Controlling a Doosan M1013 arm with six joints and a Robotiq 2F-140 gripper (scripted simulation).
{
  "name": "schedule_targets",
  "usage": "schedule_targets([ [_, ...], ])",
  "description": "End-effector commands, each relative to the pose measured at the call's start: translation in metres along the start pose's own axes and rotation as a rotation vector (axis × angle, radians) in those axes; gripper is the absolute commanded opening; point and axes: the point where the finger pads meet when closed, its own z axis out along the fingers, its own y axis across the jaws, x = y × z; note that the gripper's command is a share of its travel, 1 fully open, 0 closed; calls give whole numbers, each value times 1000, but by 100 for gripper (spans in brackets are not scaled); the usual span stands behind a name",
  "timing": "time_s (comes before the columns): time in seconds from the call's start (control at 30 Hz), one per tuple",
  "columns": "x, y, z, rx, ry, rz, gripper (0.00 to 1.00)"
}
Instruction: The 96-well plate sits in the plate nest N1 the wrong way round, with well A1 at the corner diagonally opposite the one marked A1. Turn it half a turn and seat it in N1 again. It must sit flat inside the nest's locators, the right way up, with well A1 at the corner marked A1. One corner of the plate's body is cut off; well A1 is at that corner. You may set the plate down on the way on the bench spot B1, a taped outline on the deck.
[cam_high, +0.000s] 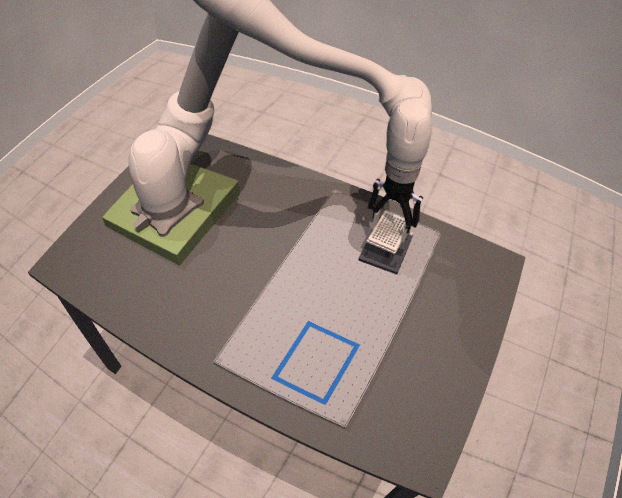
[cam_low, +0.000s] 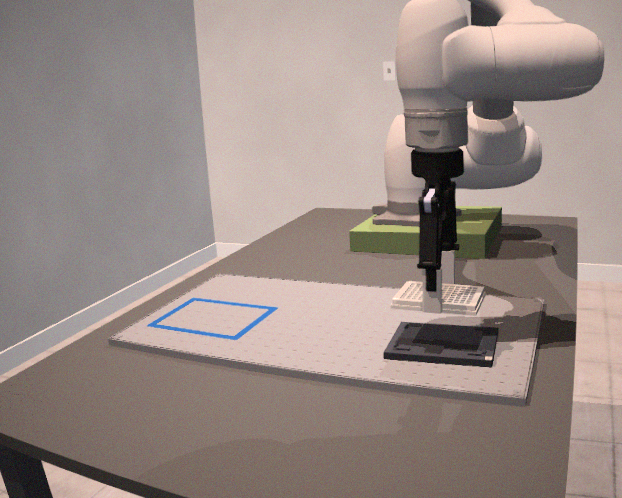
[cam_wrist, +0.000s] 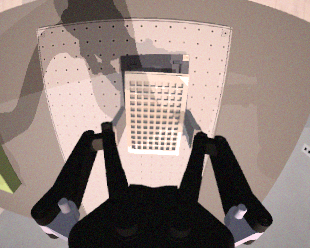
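Note:
The white 96-well plate (cam_high: 387, 231) hangs level in the air above the black plate nest N1 (cam_high: 382, 255), held across its long sides. My gripper (cam_high: 395, 217) is shut on the plate. In the exterior view the plate (cam_low: 443, 297) is clearly lifted off the empty nest (cam_low: 442, 343), with the gripper (cam_low: 434, 290) on its middle. In the wrist view the plate (cam_wrist: 155, 112) lies between my fingers, and part of the nest (cam_wrist: 156, 63) shows beyond it. I cannot make out the cut corner.
The bench spot B1 (cam_high: 315, 361), a blue taped outline, lies at the near end of the grey perforated deck (cam_high: 332, 306); it also shows in the exterior view (cam_low: 212, 317). The arm's base stands on a green block (cam_high: 173, 211) at the table's far left.

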Motion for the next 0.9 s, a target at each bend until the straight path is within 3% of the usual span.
schedule_targets([
  [0.0,-6,0,0,-1,-1,66,0],
  [0.07,-13,0,0,-1,-1,126,0],
  [0.87,-86,-2,2,-1,-1,126,0],
])
